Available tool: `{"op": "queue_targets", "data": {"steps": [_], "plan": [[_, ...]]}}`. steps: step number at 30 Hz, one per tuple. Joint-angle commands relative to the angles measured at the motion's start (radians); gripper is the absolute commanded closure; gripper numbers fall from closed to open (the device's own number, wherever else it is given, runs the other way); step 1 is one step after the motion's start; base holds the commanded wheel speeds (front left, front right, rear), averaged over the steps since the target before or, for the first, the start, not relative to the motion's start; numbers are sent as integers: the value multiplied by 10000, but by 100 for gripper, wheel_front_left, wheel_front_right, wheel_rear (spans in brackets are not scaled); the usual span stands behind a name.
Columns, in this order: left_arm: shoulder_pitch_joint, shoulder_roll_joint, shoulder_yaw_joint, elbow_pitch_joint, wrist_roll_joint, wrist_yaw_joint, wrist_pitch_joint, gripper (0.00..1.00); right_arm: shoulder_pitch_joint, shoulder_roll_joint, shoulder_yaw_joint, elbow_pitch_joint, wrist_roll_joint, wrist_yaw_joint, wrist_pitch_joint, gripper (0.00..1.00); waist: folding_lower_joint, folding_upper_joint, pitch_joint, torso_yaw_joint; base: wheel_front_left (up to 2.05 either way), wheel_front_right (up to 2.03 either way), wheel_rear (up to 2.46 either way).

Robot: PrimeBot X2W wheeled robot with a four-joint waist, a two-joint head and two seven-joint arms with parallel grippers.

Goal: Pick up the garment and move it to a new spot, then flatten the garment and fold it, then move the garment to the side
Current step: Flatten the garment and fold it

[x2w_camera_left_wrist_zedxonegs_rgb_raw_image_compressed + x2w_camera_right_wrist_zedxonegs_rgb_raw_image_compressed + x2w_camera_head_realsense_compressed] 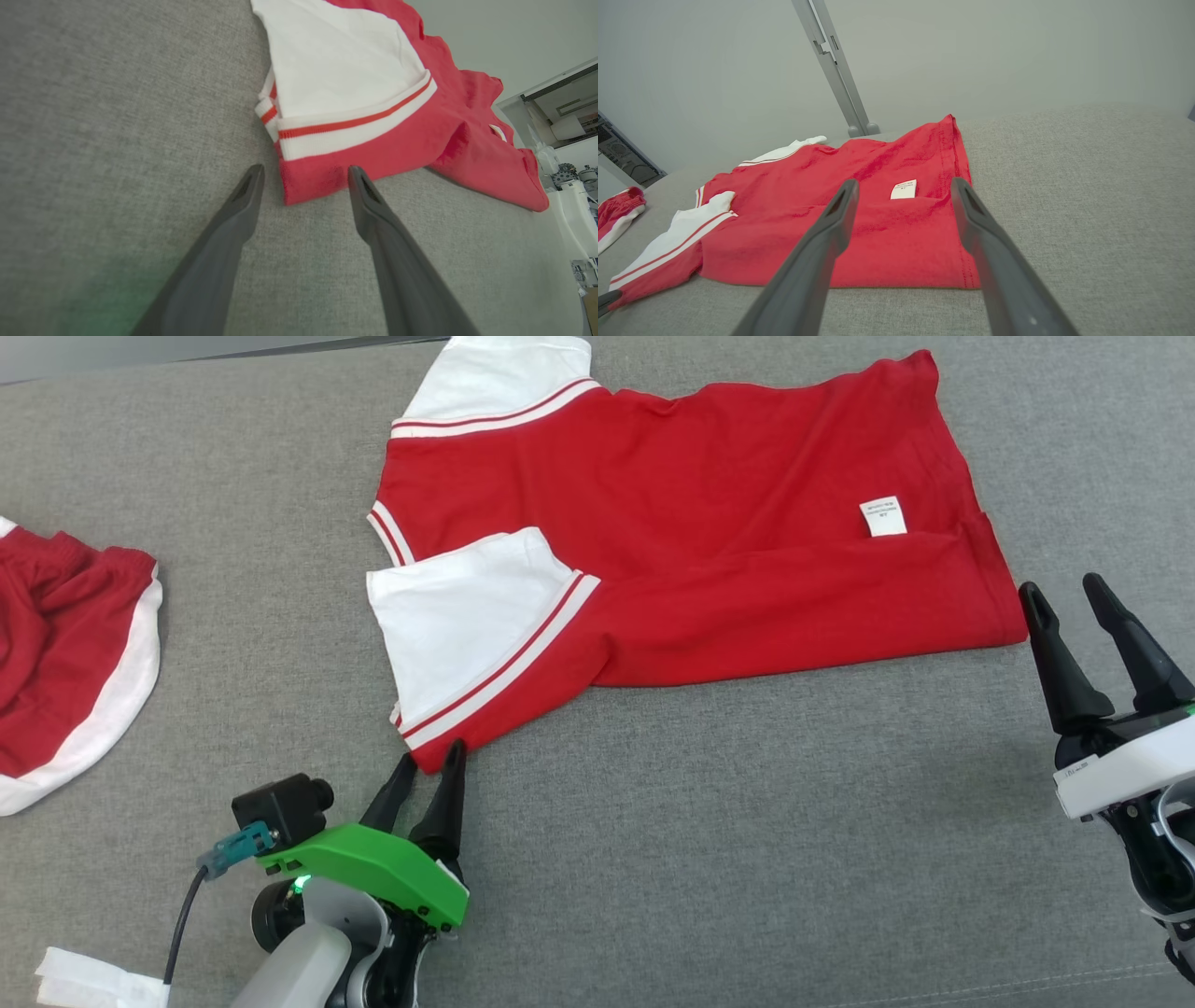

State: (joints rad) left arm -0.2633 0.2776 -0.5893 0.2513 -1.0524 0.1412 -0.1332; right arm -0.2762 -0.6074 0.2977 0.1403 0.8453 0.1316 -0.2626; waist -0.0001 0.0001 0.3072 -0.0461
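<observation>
1. The garment (709,523), a red shirt with white sleeves, lies flat on the grey cloth surface (700,849), ahead of both sets of fingertips.
2. Its long axis runs crosswise between the two arms: the sleeve end is toward the left gripper (431,754) and the hem end toward the right gripper (1060,586).
3. The left gripper's jaws are spread and hold nothing. The shirt's near red corner sits right at its tips, just under the folded white sleeve (457,616).
4. The right gripper's jaws stand wide apart and are empty. The hem corner lies just ahead and to its inner side, near but not touching.
5. The left arm is the nearer. I judge that the next grasp turns on closing on that corner while the right gripper reaches forward to the hem.
6. A second red-and-white garment (65,653) lies well out beyond the left gripper's outer side.
</observation>
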Motion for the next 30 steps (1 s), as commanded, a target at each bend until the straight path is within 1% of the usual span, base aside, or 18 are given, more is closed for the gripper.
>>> {"op": "queue_targets", "data": {"steps": [1, 2, 3, 4, 9, 12, 14, 17, 21, 25, 28, 29, 30], "plan": [[-145, -44, 93, 150, -101, -92, -55, 60, 130, 81, -19, 68, -49, -18, -27, 0, 1, -1, 27, -20, 0, 0, 0], [-210, -82, 151, 238, -144, -163, -112, 71, 164, 105, -43, 111, 2, -18, -27, 0, 1, -1, 42, -17, 0, 0, 0], [-264, -100, 170, 316, -174, -210, -134, 96, 198, 125, -75, 167, 52, -18, -27, 0, 1, -1, 53, -10, 0, 0, 0], [-311, -129, 179, 408, -207, -289, -168, 100, 259, 150, -118, 269, 108, -18, -29, 0, 1, -1, 58, 6, 0, 0, 0], [-420, -164, 202, 629, -310, -693, -267, 100, 421, 367, -340, 878, 323, -18, -29, 0, 1, -1, 71, 149, 0, 0, 0], [-415, -16, 281, 619, -354, -897, -351, 100, 191, 670, -618, 1630, 620, -17, -27, 0, 1, -1, 111, 210, 0, 0, 0], [-427, 122, 326, 594, -330, -974, -393, 100, -40, 848, -633, 2158, 873, -17, 19, 0, 1, -1, 144, 237, 0, 0, 0], [-547, 312, 363, 546, -228, -1028, -369, 100, -511, 1030, -432, 2873, 1293, -17, 366, 0, 1, -1, 246, 275, 0, 0, 0], [-728, 453, 326, 457, -97, -996, -273, 100, -1178, 1282, -204, 3492, 2085, -17, 705, 0, 1, -1, 457, 330, 0, 0, 0], [-949, 419, 208, 380, 76, -978, -217, 100, -1698, 1434, -10, 4173, 2717, -17, 934, 0, 1, -1, 637, 457, 0, 0, 0], [-1038, 383, 153, 382, 127, -988, -194, 100, -1969, 1456, 217, 4542, 2942, -17, 945, 0, 1, -1, 705, 527, 0, 0, 0], [-1069, 375, 139, 390, 152, -991, -195, 100, -2014, 1445, 320, 4596, 3011, -17, 890, 9, 1, -1, 720, 550, 0, 0, 0], [-1087, 368, 129, 399, 167, -995, -200, 100, -2048, 1428, 395, 4624, 3057, -17, 860, 58, 1, -1, 727, 566, 0, 0, 0]]}}
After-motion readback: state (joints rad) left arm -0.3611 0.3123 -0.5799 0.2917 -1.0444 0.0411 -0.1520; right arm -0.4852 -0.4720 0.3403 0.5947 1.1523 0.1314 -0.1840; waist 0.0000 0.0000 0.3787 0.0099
